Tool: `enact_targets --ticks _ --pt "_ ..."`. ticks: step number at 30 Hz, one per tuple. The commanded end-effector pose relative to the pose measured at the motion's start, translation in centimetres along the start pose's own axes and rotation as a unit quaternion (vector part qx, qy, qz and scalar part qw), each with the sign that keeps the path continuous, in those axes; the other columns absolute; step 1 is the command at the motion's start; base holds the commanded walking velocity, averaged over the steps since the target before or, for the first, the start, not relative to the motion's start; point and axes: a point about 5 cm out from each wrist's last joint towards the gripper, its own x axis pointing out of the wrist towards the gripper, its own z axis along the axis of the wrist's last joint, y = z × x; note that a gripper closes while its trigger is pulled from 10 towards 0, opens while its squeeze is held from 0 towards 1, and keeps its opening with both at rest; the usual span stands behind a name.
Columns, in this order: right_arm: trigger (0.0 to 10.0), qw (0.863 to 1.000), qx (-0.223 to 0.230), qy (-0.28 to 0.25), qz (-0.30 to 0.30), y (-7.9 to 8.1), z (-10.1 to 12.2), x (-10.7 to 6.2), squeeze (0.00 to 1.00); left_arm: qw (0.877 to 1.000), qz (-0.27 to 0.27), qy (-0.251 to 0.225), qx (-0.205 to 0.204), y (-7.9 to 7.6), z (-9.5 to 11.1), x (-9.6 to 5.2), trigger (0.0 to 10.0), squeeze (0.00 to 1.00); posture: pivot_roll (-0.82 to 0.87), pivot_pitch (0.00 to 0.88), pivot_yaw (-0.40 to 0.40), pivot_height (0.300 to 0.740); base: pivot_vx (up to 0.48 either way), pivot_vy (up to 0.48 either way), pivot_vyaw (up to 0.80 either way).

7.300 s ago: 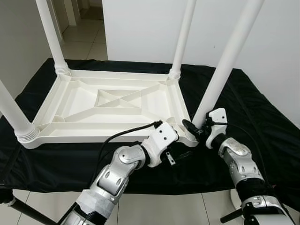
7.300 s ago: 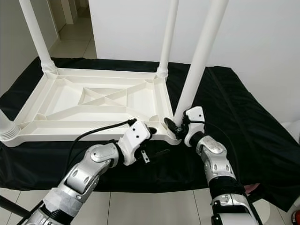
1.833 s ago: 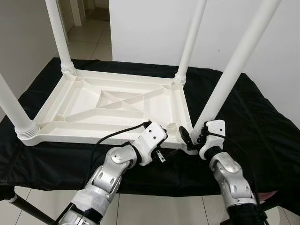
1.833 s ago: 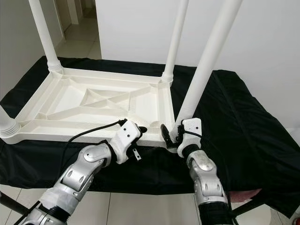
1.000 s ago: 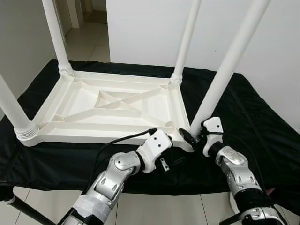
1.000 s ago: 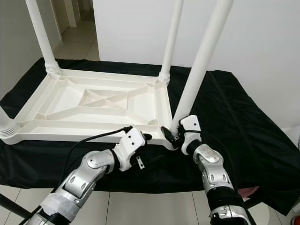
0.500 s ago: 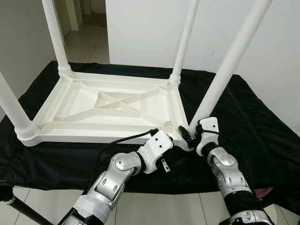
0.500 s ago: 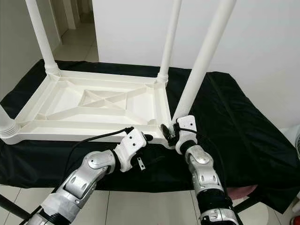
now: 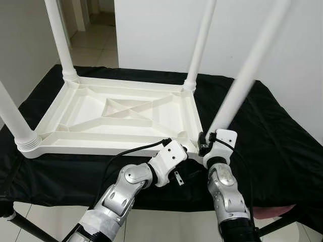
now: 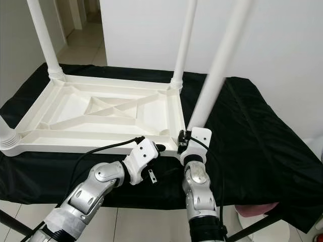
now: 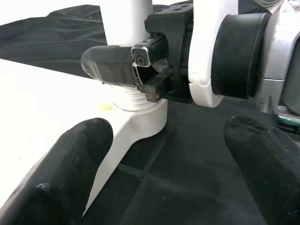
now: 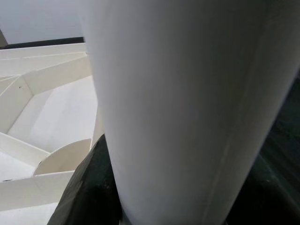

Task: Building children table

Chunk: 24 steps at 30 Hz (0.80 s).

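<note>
The white table [image 9: 121, 113] lies upside down on a black cloth [image 9: 262, 136], its ribbed underside facing up and four white legs pointing at the ceiling. The near right leg [image 9: 242, 75] leans outward rather than standing straight, and looks a little blurred. The right gripper [image 9: 204, 142] is at the very foot of that leg, where it meets the corner of the table — its black fingers sit on either side of the leg and, in the right wrist view, the leg [image 12: 187, 108] stands between the dark fingers [image 12: 89, 187], touching them, so the jaws are closed around it. The left gripper [image 11: 164, 173] hovers just beside, at the near edge of the table next to the same corner, aimed at the joint. Its two fingers [image 11: 61, 178] are spread wide with nothing between them but cloth and the table's corner; past them the left wrist view shows the right gripper's finger [image 11: 112, 65] against the threaded base of the leg. A black cable [image 9: 131, 149] runs over the left wrist. The other three legs stand upright at their corners, the far two near a white wall [image 9: 161, 35], with tiled floor [image 9: 96, 48] beyond the cloth on the left.
</note>
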Motion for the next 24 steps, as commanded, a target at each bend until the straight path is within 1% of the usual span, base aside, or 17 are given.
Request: enact_targets --ticks 1,6,7,8,9,10,11,13,14,15,17,18,19,20,21,23,24 --pt "10.0 0.999 -0.002 0.052 -0.003 0.1 -2.0 -0.7 0.00 1.000 -0.003 0.004 0.000 -0.1 0.0 0.1 10.0 0.00 0.06 0.000 -0.056 0.740 0.000 0.000 0.00" --pt "10.0 0.999 -0.001 0.052 -0.001 0.2 -1.9 -0.8 0.00 1.000 -0.004 0.003 -0.001 -0.1 0.0 0.1 10.0 0.00 0.06 0.000 -0.056 0.740 0.000 0.000 0.00" --pt "10.0 0.999 0.002 0.049 0.005 0.3 -1.9 -0.8 0.46 1.000 -0.003 0.003 -0.001 -0.2 0.0 0.1 10.0 0.00 0.06 0.000 -0.057 0.740 0.000 0.000 0.00" --pt "10.0 0.999 0.005 0.047 0.008 0.4 -1.8 -0.8 0.80 1.000 -0.003 0.002 -0.002 -0.1 0.0 0.1 10.0 0.00 0.06 0.000 -0.057 0.740 0.000 0.000 0.00" --pt "10.0 0.999 0.007 0.039 0.017 0.5 -1.6 -0.9 1.00 1.000 -0.003 0.002 -0.003 -0.2 0.1 0.1 10.0 0.00 0.05 0.000 -0.059 0.740 0.000 0.000 0.00" --pt "10.0 0.999 0.007 0.039 0.017 0.5 -1.6 -0.9 1.00 1.000 -0.003 0.002 -0.003 -0.2 0.1 0.1 10.0 0.00 0.05 0.000 -0.059 0.740 0.000 0.000 0.00" --pt "10.0 0.999 0.010 0.028 0.034 0.6 -1.2 -0.9 1.00 1.000 -0.001 0.002 -0.004 -0.1 0.0 0.1 10.0 0.00 0.05 0.000 -0.061 0.740 0.000 0.000 0.00" --pt "10.0 0.999 0.011 0.023 0.042 0.6 -1.0 -0.9 1.00 1.000 0.000 0.002 -0.005 -0.1 0.0 0.1 10.0 0.00 0.05 0.000 -0.061 0.740 0.000 0.000 0.00" --pt "10.0 0.997 0.021 0.018 0.079 0.5 -0.7 -0.7 1.00 1.000 0.001 0.002 -0.005 -0.1 0.0 0.0 10.0 0.00 0.05 0.000 -0.061 0.740 0.000 0.000 0.00" --pt "10.0 0.997 0.021 0.018 0.079 0.5 -0.7 -0.7 1.00 1.000 0.001 0.002 -0.005 -0.1 0.0 0.0 10.0 0.00 0.05 0.000 -0.061 0.740 0.000 0.000 0.00" --pt "10.0 0.993 0.018 0.012 0.115 0.1 -0.3 -0.3 1.00 1.000 0.002 0.002 -0.005 -0.1 0.1 0.1 10.0 0.00 0.05 0.000 -0.062 0.740 0.000 0.000 0.00" --pt "10.0 0.993 0.018 0.012 0.115 0.1 -0.3 -0.3 1.00 1.000 0.002 0.002 -0.005 -0.1 0.1 0.1 10.0 0.00 0.05 0.000 -0.062 0.740 0.000 0.000 0.00" --pt "10.0 0.991 0.011 0.005 0.132 -0.3 0.1 0.0 1.00 1.000 0.002 0.002 -0.006 -0.1 0.1 0.1 10.0 0.00 0.05 0.000 -0.064 0.740 0.000 0.000 0.00" --pt "10.0 0.991 0.011 0.005 0.132 -0.3 0.1 0.0 1.00 1.000 0.002 0.002 -0.006 -0.1 0.1 0.1 10.0 0.00 0.05 0.000 -0.064 0.740 0.000 0.000 0.00" --pt "10.0 0.986 -0.017 -0.007 0.169 -1.1 0.7 0.7 1.00 1.000 0.004 0.001 -0.006 0.0 0.2 0.1 10.0 0.00 0.06 0.000 -0.063 0.740 0.000 0.000 0.00" --pt "10.0 0.983 -0.025 -0.009 0.180 -1.4 0.9 1.0 1.00 1.000 0.004 0.001 -0.006 0.1 0.2 0.2 10.0 0.00 0.06 0.000 -0.063 0.740 0.000 0.000 0.00" --pt "10.0 0.981 -0.038 -0.011 0.188 -1.8 1.1 1.2 0.03 1.000 0.005 0.001 -0.006 0.1 0.2 0.2 10.0 0.00 0.06 0.000 -0.063 0.740 0.000 0.000 0.00"
